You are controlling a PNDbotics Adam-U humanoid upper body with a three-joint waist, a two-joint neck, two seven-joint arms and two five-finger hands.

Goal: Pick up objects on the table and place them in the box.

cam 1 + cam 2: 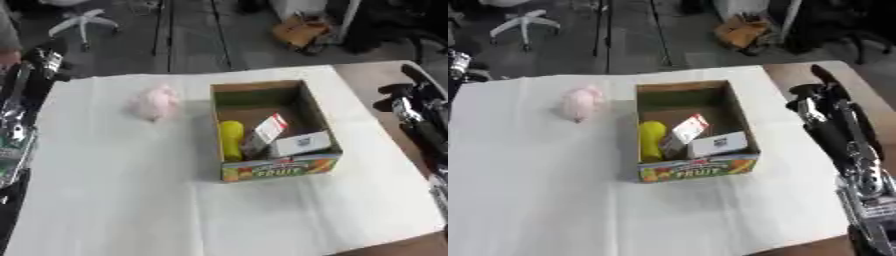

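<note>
A: Status first. Your last loose object is the pink toy point(580, 103), lying on the white cloth point(114, 190) left of the box point(262, 172), near it but not touching. The box already holds a yellow thing point(231, 139), a red-and-white carton point(265, 132) and a white carton point(302, 143).

B: Hands?

A: Your right hand point(820, 92) hangs at the table's right edge, clear of the box, fingers straight and holding nothing. Your left hand point(48, 60) shows at the upper left edge; I cannot tell how it is set.

B: Risks from here?

A: Three, by my judgement. The toy looks soft and rounded, so a grasp off its middle may roll it or squeeze it out. Your left arm is the nearer one; reaching with the right means crossing over the box and possibly knocking its near wall. The box is filling up: drop the toy over the leaning red-and-white carton and it may perch on top, not settle.

B: Orientation of the toy?

A: Its long axis runs roughly left to right, tilted slightly. Which end is the head I cannot make out. Close across the short axis.
</note>
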